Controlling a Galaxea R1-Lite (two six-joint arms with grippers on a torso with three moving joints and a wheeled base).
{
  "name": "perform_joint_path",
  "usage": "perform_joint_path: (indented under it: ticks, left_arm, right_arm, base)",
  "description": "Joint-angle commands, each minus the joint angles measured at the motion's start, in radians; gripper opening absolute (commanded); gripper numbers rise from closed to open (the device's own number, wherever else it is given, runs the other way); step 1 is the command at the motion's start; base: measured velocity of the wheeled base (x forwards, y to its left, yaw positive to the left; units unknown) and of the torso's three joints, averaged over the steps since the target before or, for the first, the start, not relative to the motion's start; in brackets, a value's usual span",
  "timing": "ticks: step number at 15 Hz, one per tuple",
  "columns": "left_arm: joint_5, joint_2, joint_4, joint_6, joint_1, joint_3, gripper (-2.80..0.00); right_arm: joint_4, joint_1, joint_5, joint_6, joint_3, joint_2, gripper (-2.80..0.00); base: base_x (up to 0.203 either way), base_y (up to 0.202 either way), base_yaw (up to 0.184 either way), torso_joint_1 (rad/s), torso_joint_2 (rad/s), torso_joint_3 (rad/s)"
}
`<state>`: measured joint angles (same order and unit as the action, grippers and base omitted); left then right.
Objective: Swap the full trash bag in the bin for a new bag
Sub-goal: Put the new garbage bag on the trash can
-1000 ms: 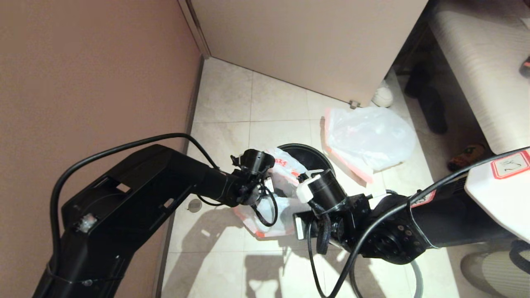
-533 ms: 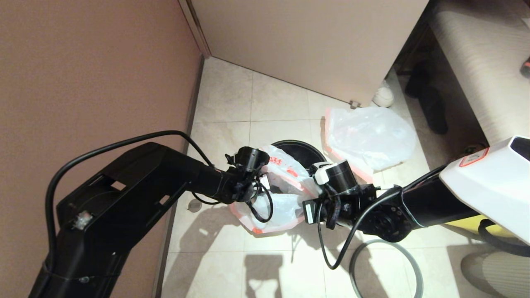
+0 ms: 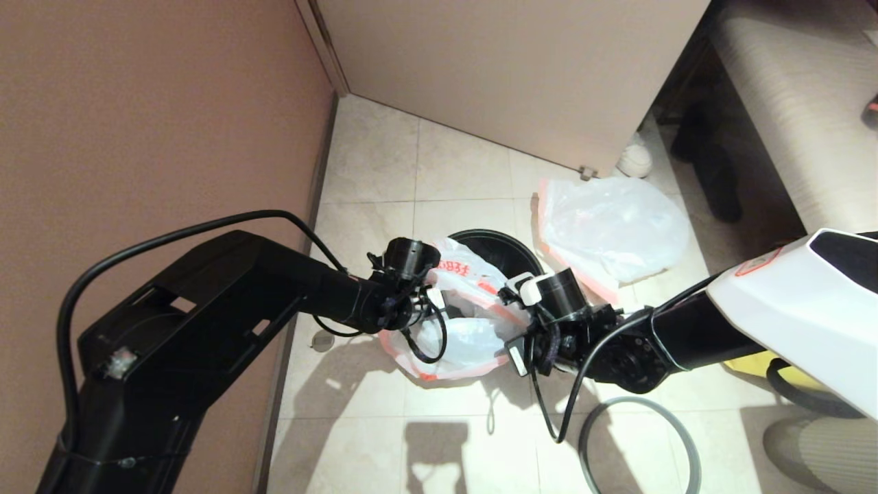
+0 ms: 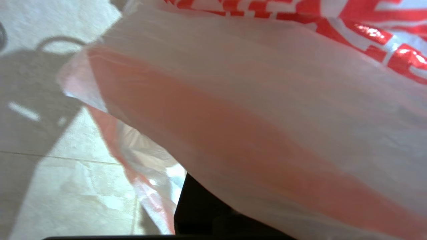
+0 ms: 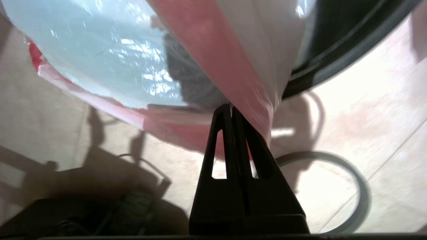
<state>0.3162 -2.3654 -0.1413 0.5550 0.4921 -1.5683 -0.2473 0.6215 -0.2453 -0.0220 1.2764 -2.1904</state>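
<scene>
Translucent white red-printed new bag (image 3: 458, 322) stretched open just near of round black plastic bin (image 3: 504, 252), right gripper (image 5: 231, 108) jaws pinched shut on its pink hem, left gripper (image 3: 420, 307) jaws nearly closed on opposite hem, plain white full bag (image 3: 610, 230) on floor right of bin, grey hoop (image 3: 638, 446) near-right.

The new bag (image 3: 461, 322) is translucent white with a pink hem and red printed characters. The full trash bag (image 3: 610, 230) is plain translucent white with a pink-orange hem. The bin (image 3: 504, 252) is glossy black; the hoop (image 3: 641, 446) on the floor (image 3: 370, 171) is grey. Floor tiles are pale beige. Both arms are black, the right one's upper shell white.
</scene>
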Motion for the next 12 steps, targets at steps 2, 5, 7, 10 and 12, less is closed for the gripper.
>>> perform_joint_path:
  ticks: [2,5,7,10,12]
  left_arm:
    - [-0.030,0.012,-0.013,0.008,-0.011,0.015,-2.80]
    - [-0.046,0.011,-0.046,0.013,-0.028,0.024,-2.80]
    - [-0.046,0.009,-0.046,0.013,-0.032,0.024,-2.80]
    - [-0.046,0.008,-0.047,0.013,-0.032,0.025,-2.80]
    - [-0.046,0.009,-0.046,0.013,-0.032,0.027,-2.80]
  right_arm:
    - [0.006,-0.014,-0.012,-0.151,0.041,-0.026,-2.80]
    - [0.045,-0.026,-0.031,-0.233,0.045,-0.006,-2.80]
    - [0.045,-0.026,-0.042,-0.231,0.030,0.000,-2.80]
    - [0.044,-0.030,-0.074,-0.223,0.015,-0.010,-2.80]
    - [0.034,-0.047,-0.073,-0.222,0.023,-0.055,-2.80]
  base:
    - [0.000,0.000,0.000,0.000,0.00,0.000]
    - [0.000,0.000,0.000,0.000,0.00,0.000]
    - [0.000,0.000,0.000,0.000,0.00,0.000]
    - [0.000,0.000,0.000,0.000,0.00,0.000]
    - [0.000,0.000,0.000,0.000,0.00,0.000]
